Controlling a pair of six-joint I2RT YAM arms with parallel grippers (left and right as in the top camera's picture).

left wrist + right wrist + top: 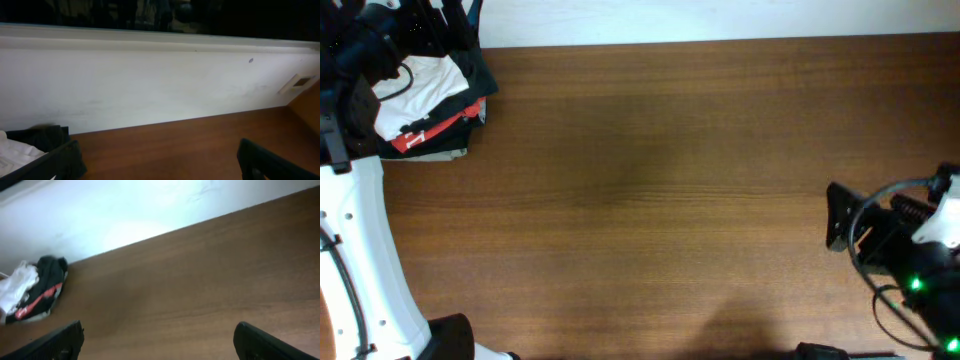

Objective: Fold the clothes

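A white piece of thin cloth (423,85), seemingly the white T-shirt, lies on top of a small pile at the table's far left corner. It also shows in the left wrist view (12,152) and the right wrist view (15,286). No neck mark is visible. My left gripper (440,25) is at that corner next to the pile, facing the back wall; in the left wrist view (160,167) its fingers are wide open and empty. My right gripper (835,217) is far away at the right side, open and empty over bare wood (160,342).
Under the white cloth lies a black shirt with red and white print (435,132), also in the right wrist view (45,297), on a grey-olive garment (450,153). A white wall (150,85) runs along the table's back edge. The brown wooden table (660,200) spans the view.
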